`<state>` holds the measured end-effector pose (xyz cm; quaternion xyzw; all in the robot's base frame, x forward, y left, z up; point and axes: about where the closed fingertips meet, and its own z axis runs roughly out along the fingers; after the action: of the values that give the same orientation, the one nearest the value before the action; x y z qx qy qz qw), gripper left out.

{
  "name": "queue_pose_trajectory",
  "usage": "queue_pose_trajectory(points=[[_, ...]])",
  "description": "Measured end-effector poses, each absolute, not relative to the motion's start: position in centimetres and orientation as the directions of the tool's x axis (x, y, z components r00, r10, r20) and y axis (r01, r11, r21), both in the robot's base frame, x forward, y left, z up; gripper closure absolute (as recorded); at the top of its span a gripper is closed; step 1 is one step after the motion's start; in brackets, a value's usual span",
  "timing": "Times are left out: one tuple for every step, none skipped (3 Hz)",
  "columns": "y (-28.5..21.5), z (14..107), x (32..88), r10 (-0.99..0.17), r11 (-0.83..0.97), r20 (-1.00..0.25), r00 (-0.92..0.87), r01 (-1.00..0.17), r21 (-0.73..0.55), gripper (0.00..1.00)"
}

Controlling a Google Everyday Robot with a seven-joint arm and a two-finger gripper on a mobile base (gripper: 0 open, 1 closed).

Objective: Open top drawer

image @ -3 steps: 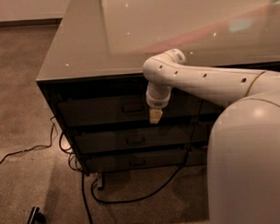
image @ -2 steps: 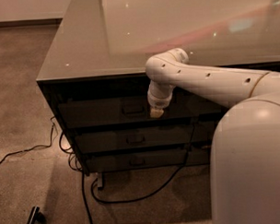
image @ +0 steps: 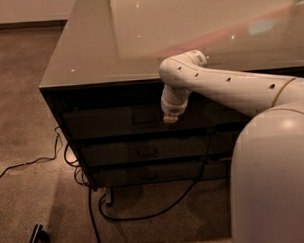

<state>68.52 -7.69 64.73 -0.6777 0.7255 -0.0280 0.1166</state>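
One wide, dark grey top drawer (image: pixel 107 124) sits shut directly beneath the glossy grey desk top (image: pixel 114 50), above two slimmer matching drawers (image: pixel 118 153). Its small rectangular loop handle (image: pixel 144 120) lies at the panel's centre. The gripper (image: pixel 169 118) on the white arm (image: pixel 231 85) hangs just right of that handle, close to the panel; whether it is open or closed cannot be told. Risk: a grip at this offset would probably miss the loop, and a pull would then slide off the flat front.
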Motion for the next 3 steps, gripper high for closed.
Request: queue_pose_trajectory(points=[[-7.69, 65.18, 68.52, -0.990, 0.080, -0.131, -0.054, -0.977, -0.199, 1.00], [-7.69, 65.79, 68.52, -0.990, 0.080, -0.131, -0.054, -0.977, -0.199, 1.00], [-7.69, 65.81, 68.52, -0.990, 0.080, -0.131, -0.054, -0.977, -0.199, 0.82]])
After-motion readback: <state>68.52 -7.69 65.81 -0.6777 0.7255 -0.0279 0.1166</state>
